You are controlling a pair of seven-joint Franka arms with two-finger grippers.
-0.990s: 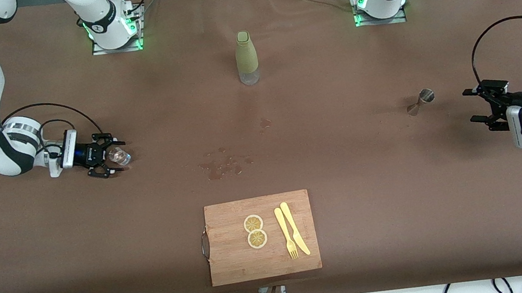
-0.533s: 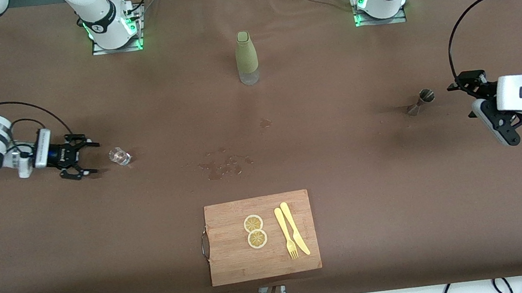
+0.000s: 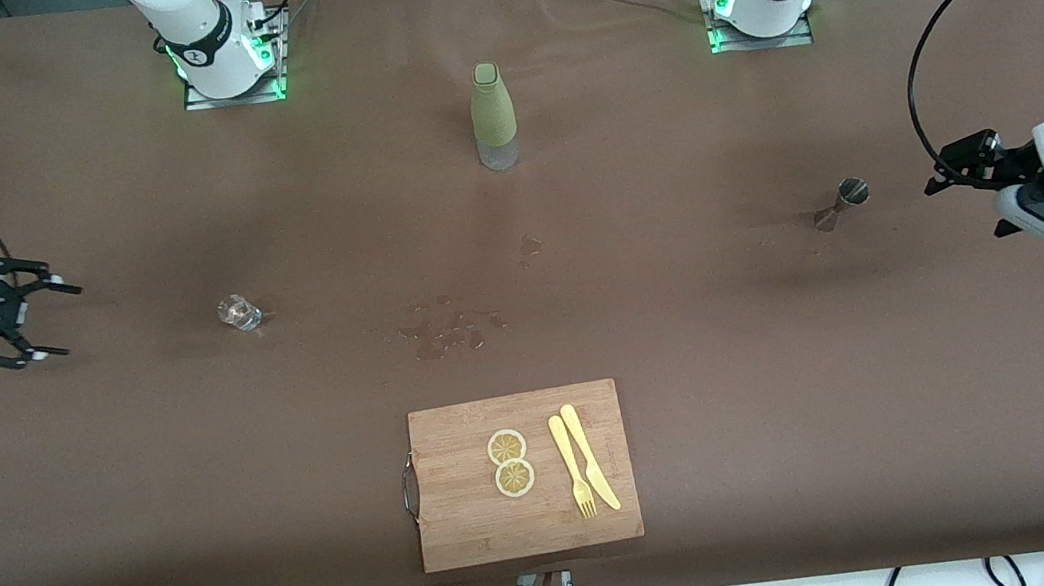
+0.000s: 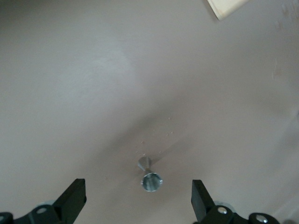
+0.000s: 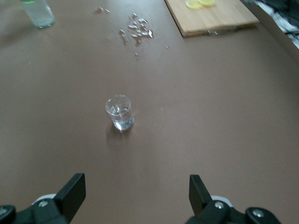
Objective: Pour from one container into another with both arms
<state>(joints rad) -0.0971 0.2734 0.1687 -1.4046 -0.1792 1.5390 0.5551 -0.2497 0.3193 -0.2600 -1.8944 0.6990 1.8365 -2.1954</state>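
The tiny clear glass cup [image 3: 239,314] stands upright on the brown table toward the right arm's end; the right wrist view shows it [image 5: 120,112] well ahead of the fingers. My right gripper [image 3: 54,320] [image 5: 135,189] hangs open and empty near that end's table edge, a good gap from the cup. The small metal jigger [image 3: 841,203] stands toward the left arm's end, and the left wrist view looks down on it [image 4: 150,177]. My left gripper [image 3: 962,205] [image 4: 138,193] is open and empty, a short way from the jigger toward the table's end.
A tall green-sleeved bottle [image 3: 493,115] stands mid-table near the bases. Spilled drops [image 3: 451,328] wet the middle of the table. A wooden cutting board [image 3: 473,531] with lemon slices [image 3: 510,462], a yellow fork and a yellow knife lies near the front edge.
The right gripper let go of the glass cup and drew back toward its table end. The left gripper turned and pulled a little away from the jigger. Cup and jigger stayed put.
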